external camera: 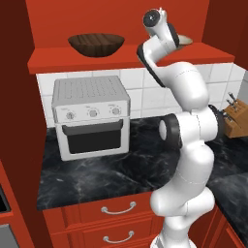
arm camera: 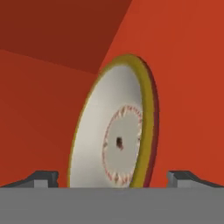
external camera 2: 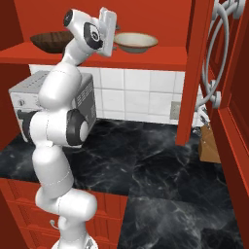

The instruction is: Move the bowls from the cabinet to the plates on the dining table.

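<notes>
The gripper (arm camera: 112, 179), fingers spread wide apart, frames the unlabelled cream bowl (arm camera: 116, 135) at the hand view's centre, on the cabinet (arm camera: 39, 109) shelf.

Even bright rendered light, soft shadows under red shelf (external camera: 131, 60), slightly blurry

Wooden bowl (external camera: 96, 44): dark brown, grained, matt. Ceramic bowl (external camera 2: 135, 42): smooth cream glaze, ochre rim, reddish dotted ring. Cabinet shelf (external camera: 72, 60): red painted wood, smooth. Countertop (external camera 2: 160, 170): glossy black marble, white veins. Toaster oven (external camera: 90, 116): pale matt metal. Backsplash (external camera 2: 141, 95): glossy white tile.
</notes>
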